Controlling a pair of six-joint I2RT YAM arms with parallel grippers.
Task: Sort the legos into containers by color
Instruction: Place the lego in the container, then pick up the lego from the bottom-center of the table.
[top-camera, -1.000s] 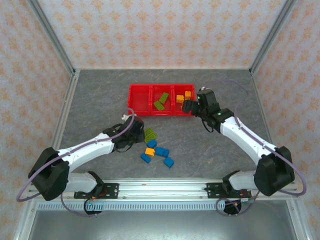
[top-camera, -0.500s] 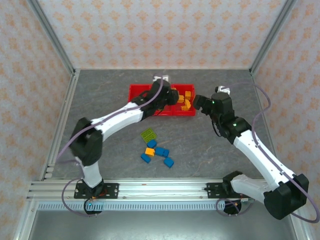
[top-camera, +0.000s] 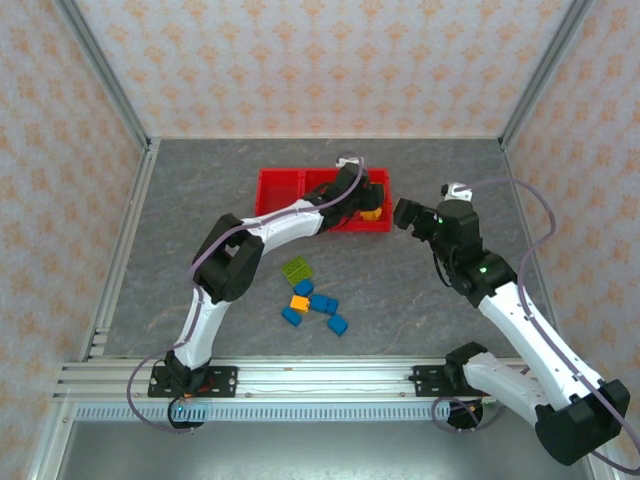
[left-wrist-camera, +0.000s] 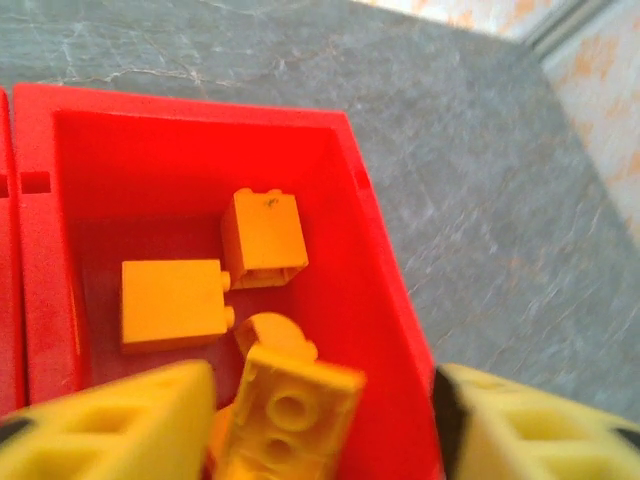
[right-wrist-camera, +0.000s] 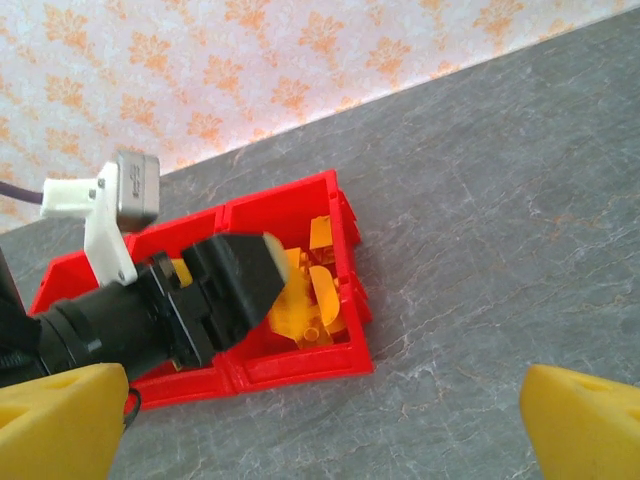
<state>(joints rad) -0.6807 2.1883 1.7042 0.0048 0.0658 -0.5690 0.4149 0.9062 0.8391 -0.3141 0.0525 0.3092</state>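
Observation:
The containers are one red tray of three bins at the table's back centre. My left gripper hangs over the right bin with its jaws apart. An orange lego lies loose and blurred between them, beside the left finger and well clear of the right one. Several more orange legos rest on that bin's floor. Loose legos lie nearer me: a green plate, an orange brick and several blue ones. My right gripper stands open and empty, right of the tray.
The left arm stretches across the tray's middle bin and hides its contents. Bare grey tabletop surrounds the tray. Metal frame posts and patterned walls close in the left, right and back sides.
My left arm swung from the loose pile to the tray's right bin, and its jaws opened around the orange lego. My right gripper drew back to the right of the tray.

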